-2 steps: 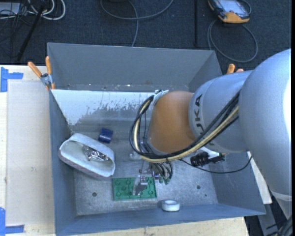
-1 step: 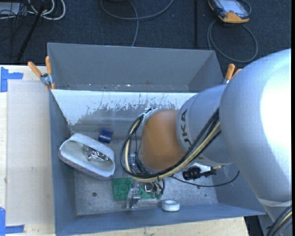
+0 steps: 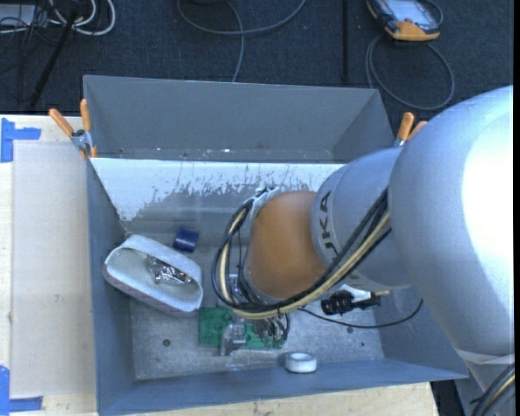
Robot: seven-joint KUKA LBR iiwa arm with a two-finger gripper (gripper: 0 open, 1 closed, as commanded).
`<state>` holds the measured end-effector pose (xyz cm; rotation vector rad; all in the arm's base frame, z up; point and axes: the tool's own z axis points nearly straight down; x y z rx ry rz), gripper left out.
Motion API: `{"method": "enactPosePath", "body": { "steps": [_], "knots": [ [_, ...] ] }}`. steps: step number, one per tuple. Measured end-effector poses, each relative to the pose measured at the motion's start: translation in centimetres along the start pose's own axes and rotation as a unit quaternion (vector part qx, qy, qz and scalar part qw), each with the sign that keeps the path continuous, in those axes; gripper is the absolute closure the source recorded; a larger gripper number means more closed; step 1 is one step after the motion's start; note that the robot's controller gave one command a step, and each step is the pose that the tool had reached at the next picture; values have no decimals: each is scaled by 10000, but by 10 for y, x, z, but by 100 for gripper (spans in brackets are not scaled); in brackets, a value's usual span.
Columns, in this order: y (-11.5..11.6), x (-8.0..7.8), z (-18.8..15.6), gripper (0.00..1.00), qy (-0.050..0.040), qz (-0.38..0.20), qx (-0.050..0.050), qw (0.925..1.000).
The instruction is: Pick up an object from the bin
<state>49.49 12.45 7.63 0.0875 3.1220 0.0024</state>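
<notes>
Bin [image 3: 156, 349]: grey metal with sloped walls. The floor is mostly bare, with a few loose things in the near half. Clock positions below are read on the bin floor, 6 o'clock being the near wall.
White ring [image 3: 300, 362]: small, flat on the floor at about 5 o'clock, just beside the near wall. It lies free, apart from the hand.
Green circuit board [image 3: 210, 326]: flat at about 6 o'clock, its right part covered by the hand. It is the one thing directly under the tool, so I judge it the likeliest pick. Thin and flush with the floor, it offers little edge to bite, which may be why the tool points straight down.
Hand [image 3: 247, 336]: low over the board's right end. Whether it is released or clenched I cannot tell, as the wrist hides it. Nothing can be said to be held.
Orange cover [image 3: 282, 241]: rounded shell on the wrist, directly above the hand, at the bin's centre.
Cables [image 3: 228, 263]: black and yellow, looped round the cover's left side, with slack that would let the wrist turn.
Arm [image 3: 451, 232]: large silver-grey links, entering from 3 o'clock and bending down into the bin.
White dish [image 3: 130, 282]: oblong, at 9 o'clock, lying at an angle near the left wall, well apart from the hand.
Metal piece [image 3: 166, 274]: small and shiny, resting in the dish's hollow. Its kind is not clear.
Blue block [image 3: 185, 238]: small, at about 10 o'clock, just beyond the dish, near the foot of the far slope.
Task standing: nothing lifted yet, by my reading. Getting a grip on the board would be the next step.
</notes>
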Motion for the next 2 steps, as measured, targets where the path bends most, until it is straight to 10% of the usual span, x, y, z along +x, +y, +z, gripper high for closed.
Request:
{"method": "enactPosePath", "body": {
  "steps": [2],
  "knots": [
    [-5, -34, -194, 100, 48, -193, -2, 9998]
  ]
}}
